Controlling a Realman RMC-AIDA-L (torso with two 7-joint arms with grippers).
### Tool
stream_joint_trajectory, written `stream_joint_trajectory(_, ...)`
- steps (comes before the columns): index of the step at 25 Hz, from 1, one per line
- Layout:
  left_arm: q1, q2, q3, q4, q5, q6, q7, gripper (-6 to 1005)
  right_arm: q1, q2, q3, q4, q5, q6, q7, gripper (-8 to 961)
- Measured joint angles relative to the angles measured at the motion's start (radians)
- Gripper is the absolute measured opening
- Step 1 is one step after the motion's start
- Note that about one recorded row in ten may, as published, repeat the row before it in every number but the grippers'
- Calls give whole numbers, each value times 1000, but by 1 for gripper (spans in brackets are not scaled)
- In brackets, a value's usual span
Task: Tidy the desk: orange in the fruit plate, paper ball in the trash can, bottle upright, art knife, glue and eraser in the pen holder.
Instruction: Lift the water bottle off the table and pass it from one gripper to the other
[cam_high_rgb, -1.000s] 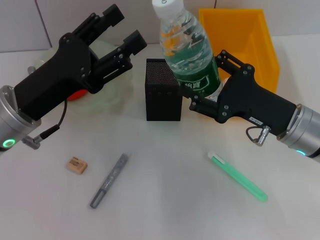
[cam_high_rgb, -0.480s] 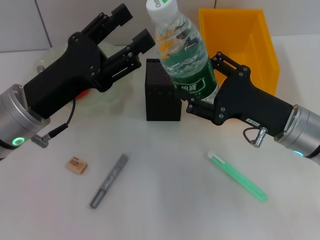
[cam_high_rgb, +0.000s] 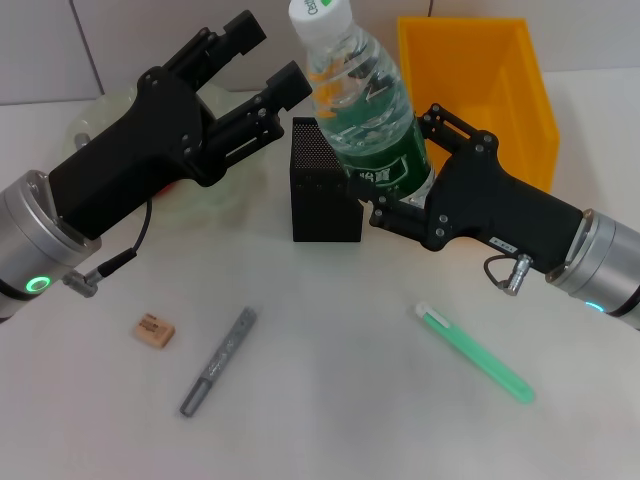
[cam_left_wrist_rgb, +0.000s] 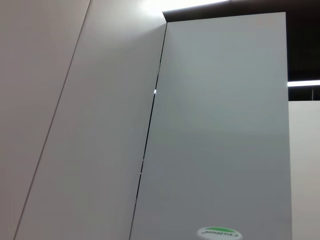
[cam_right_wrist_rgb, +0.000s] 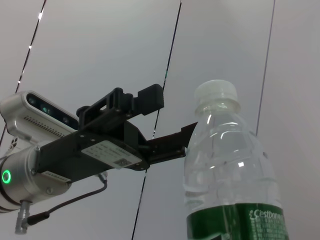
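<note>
Above pen holder (cam_high_rgb: 327, 182), right end effector (cam_high_rgb: 385, 195) gripping bottle (cam_high_rgb: 365, 105)

Both arms were silver cylinders ending in angular black housings, each with a glowing green ring. Thin black cables looped from metal plugs. The left pincer (cam_high_rgb: 262, 62) had blocky black fingers.

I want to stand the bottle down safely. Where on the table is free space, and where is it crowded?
Free: the bare table between the grey pen and the green knife, in front of the black holder. Crowded: around the holder, where the right gripper holds the bottle, the left gripper hovers, and the yellow bin stands.
</note>
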Motion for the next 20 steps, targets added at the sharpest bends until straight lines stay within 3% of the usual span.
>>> stream_joint_trajectory(20, 2, 0, 11, 0, 0, 2, 1, 761, -2, 0, -2, 0, 0, -12, 0, 770)
